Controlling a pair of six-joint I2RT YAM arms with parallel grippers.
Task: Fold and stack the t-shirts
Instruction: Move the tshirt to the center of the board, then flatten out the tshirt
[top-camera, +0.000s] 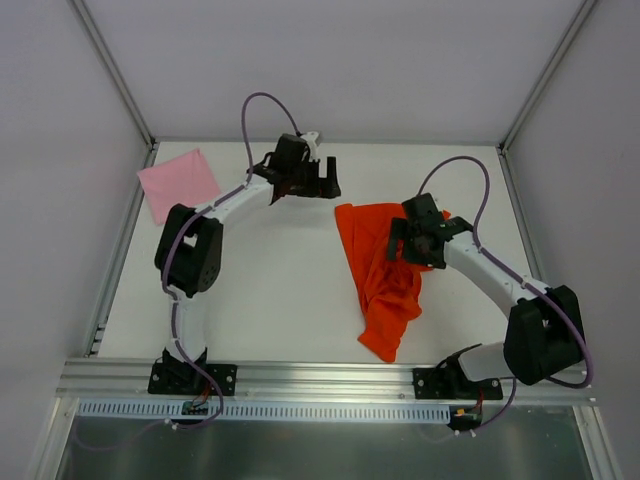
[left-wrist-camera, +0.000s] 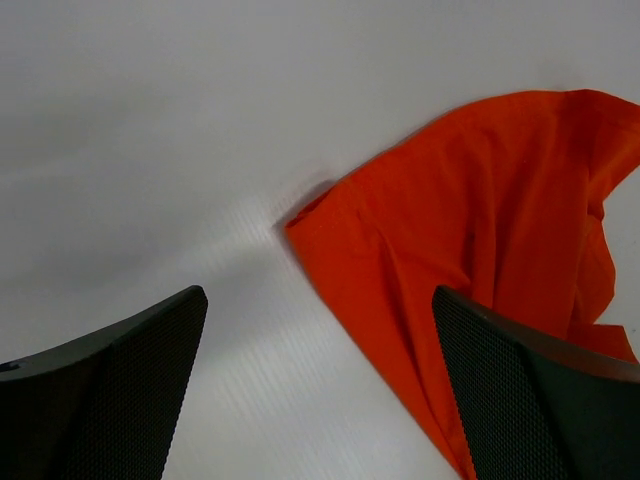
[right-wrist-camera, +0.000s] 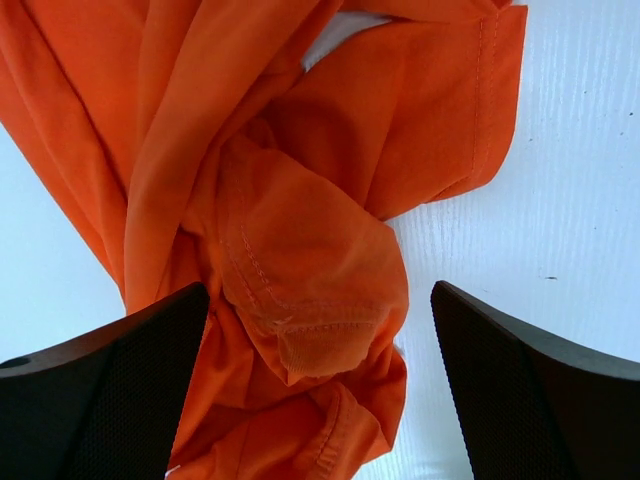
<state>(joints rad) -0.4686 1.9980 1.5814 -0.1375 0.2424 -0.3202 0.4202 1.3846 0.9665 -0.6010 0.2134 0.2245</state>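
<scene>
Two shirts: orange shirt (top-camera: 385, 300) crumpled under my right gripper (top-camera: 400, 242), jaws wide, holding nothing; pink shirt (top-camera: 178, 183) flat, well left of my left gripper (top-camera: 325, 180), also wide

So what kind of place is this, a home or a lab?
Probably a lab test cell, not a home: a white table boxed in by plain white panels, with an aluminium frame rail along its near edge.
</scene>
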